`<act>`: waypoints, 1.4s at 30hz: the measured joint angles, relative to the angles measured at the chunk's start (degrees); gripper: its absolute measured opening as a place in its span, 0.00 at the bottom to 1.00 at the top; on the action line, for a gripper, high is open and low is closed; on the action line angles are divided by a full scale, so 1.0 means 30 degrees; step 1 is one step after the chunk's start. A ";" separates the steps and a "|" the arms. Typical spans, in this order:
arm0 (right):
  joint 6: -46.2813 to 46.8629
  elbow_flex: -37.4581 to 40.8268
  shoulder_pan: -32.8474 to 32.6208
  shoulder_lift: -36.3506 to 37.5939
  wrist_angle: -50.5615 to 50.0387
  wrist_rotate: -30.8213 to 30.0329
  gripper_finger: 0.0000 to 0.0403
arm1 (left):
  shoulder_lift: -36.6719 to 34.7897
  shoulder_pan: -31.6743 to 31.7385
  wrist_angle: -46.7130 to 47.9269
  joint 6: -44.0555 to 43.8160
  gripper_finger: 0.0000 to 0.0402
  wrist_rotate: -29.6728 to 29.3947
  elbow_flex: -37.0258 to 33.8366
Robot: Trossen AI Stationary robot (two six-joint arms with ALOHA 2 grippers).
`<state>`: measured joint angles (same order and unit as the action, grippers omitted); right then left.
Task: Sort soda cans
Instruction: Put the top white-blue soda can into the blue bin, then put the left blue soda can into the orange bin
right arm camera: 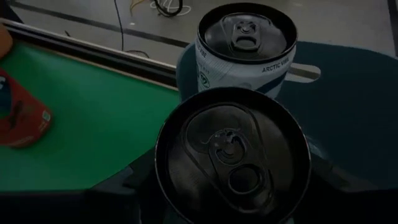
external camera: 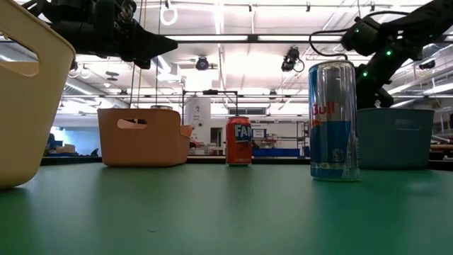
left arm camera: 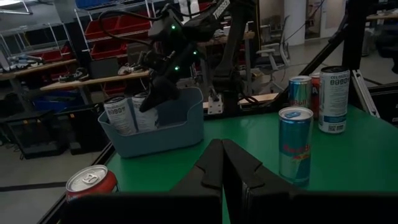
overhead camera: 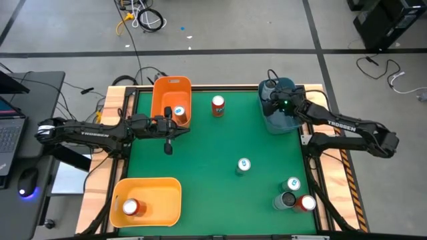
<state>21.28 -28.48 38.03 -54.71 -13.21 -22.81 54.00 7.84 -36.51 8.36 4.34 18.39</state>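
While my right gripper [overhead camera: 272,101] hangs over the blue bin [overhead camera: 280,121], five cans wait on the table, one each in the orange and yellow bins. Left wrist: my left gripper [left arm camera: 224,163] is closed, empty. Right wrist: two cans [right arm camera: 231,152] in blue; grip unclear.

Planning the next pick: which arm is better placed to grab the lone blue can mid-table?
Probably left. The left gripper is shut and empty, and its wrist view looks straight at the blue can. The right gripper hangs over the blue bin.
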 joint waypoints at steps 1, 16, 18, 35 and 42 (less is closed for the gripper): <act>0.0005 -0.0014 0.0005 -0.0106 0.0061 -0.0001 0.60 | -0.0003 0.0001 0.0003 -0.0006 0.00 0.0000 0.0004; -0.0348 -0.1162 -0.0010 -0.0265 -0.0763 0.0240 0.95 | 0.0000 0.0000 -0.0007 -0.0161 0.00 -0.0005 0.0003; -0.0598 -0.1687 -0.0035 -0.0260 -0.1157 0.0233 0.94 | 0.0000 0.0003 -0.0007 -0.0214 0.00 -0.0007 0.0003; -0.2662 -0.6996 -0.2288 -0.0243 -0.4426 0.0175 0.90 | -0.0001 0.0007 0.0073 -0.0363 0.00 -0.0554 0.0001; -0.3158 -0.7429 -0.3935 -0.0391 -0.2583 0.2844 0.90 | 0.0000 0.0007 0.0013 -0.0372 0.00 -0.0546 0.0006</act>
<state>11.81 -50.76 26.22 -55.88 -20.96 -14.27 54.00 7.86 -36.47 7.24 2.70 18.41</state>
